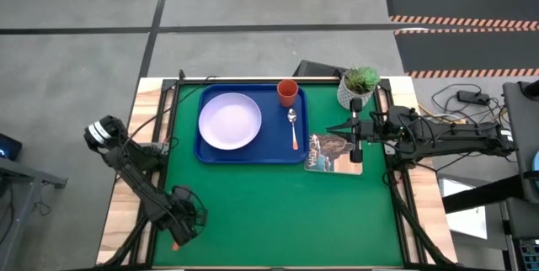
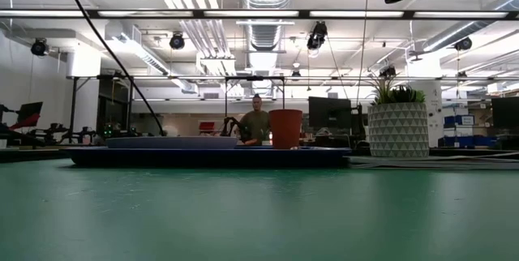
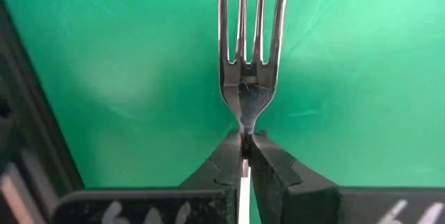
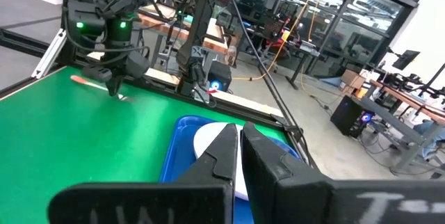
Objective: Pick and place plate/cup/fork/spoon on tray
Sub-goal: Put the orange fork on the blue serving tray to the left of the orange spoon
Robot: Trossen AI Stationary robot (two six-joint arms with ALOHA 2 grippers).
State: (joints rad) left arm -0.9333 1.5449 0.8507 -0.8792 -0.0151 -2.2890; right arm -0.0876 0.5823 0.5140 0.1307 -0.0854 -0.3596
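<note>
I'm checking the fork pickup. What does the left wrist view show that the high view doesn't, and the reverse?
Only the left wrist view shows the left end effector shut on the fork, just below its tines. Only the high view shows the tray holding the plate, cup and spoon, and the right end effector shut beside it. Both show the green mat.

This is a robotics lab or workshop in a large industrial hall. Bare silver ventilation ducts [image 2: 263, 2] and strip lights run under the open ceiling, and black-and-orange hazard-striped floor mats [image 1: 459, 20] lie on the grey concrete at two o'clock. Beyond the green-matted tabletop [image 1: 278, 204] stand benches with dark computer monitors [image 2: 328, 113], cables and glass partitions, where a person [image 2: 256, 120] sits.
</note>
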